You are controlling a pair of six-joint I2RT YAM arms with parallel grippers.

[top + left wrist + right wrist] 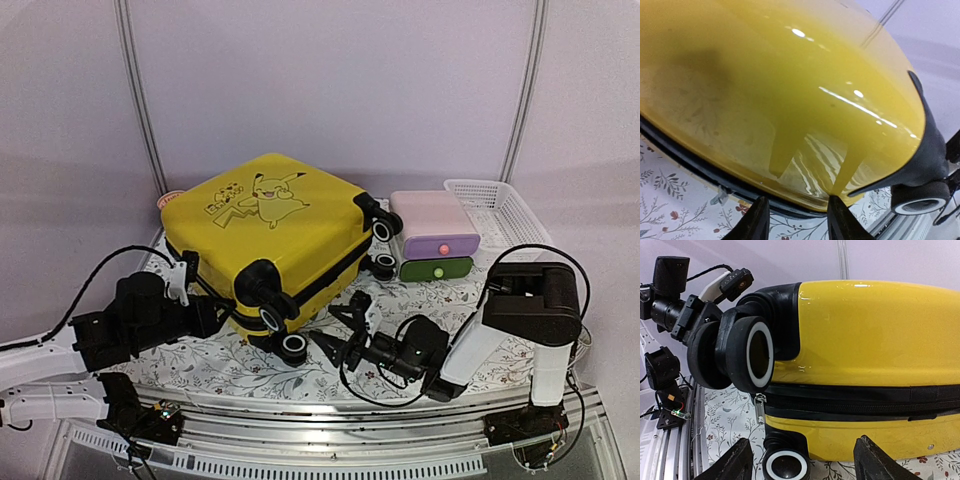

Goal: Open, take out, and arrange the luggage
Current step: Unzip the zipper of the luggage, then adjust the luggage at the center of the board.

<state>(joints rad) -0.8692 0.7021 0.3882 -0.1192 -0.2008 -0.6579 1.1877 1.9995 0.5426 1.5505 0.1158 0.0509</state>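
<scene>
The luggage [270, 235], a glossy yellow hard-shell suitcase with a cartoon drawing on top, lies flat and zipped shut on the flowered cloth. Its black wheels [272, 318] face the arms. My left gripper [213, 318] is at the case's near-left side. In the left wrist view the left gripper [798, 221] is open, its tips just short of the yellow shell [790, 90] and black zipper trim [700, 167]. My right gripper [335, 325] points at the wheel end. It [802, 465] is open, level with the lower wheel [785, 466]. A silver zipper pull [760, 407] hangs under the upper wheel [755, 357].
A small pink-and-green drawer box [435, 240] stands right of the case, touching its far wheels. A white mesh basket [497, 212] sits behind the box. The flowered cloth [200, 365] covers the table down to the metal front rail [330, 440].
</scene>
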